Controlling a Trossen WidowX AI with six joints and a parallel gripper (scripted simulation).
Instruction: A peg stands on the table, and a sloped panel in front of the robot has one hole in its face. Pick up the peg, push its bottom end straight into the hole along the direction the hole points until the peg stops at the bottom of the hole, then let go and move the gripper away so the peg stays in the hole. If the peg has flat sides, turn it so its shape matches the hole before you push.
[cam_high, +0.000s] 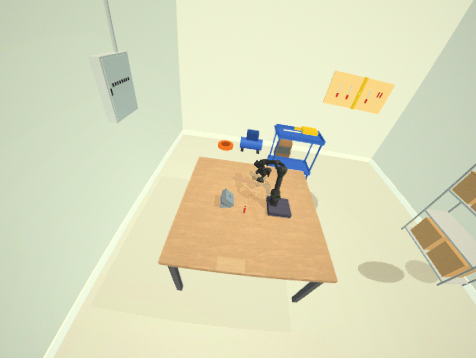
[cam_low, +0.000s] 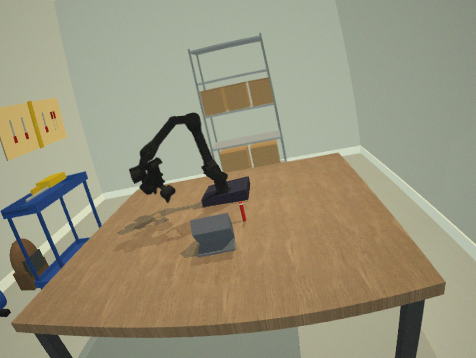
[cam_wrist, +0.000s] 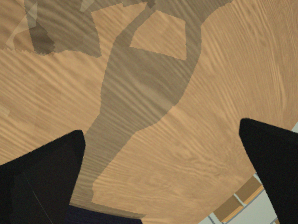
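- Gripper (cam_low: 162, 191) hanging above the table (cam_low: 320, 240), jaws wide apart, gripping nothing.
- Red peg (cam_low: 243, 210) upright between arm base (cam_low: 242, 186) and grey sloped panel (cam_low: 212, 233).
- Blue cart (cam_low: 45, 197) beyond the table edge.

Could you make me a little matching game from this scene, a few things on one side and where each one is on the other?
Things:
1. red peg
2. grey sloped panel
3. gripper
4. yellow block

Places or states:
A. lying on top of the blue cart
B. standing upright on the table near the arm's dark base
C. hanging above the wood, fingers wide apart and holding nothing
D. sitting on the table just in front of the peg in the exterior view

Pairs: 1-B, 2-D, 3-C, 4-A
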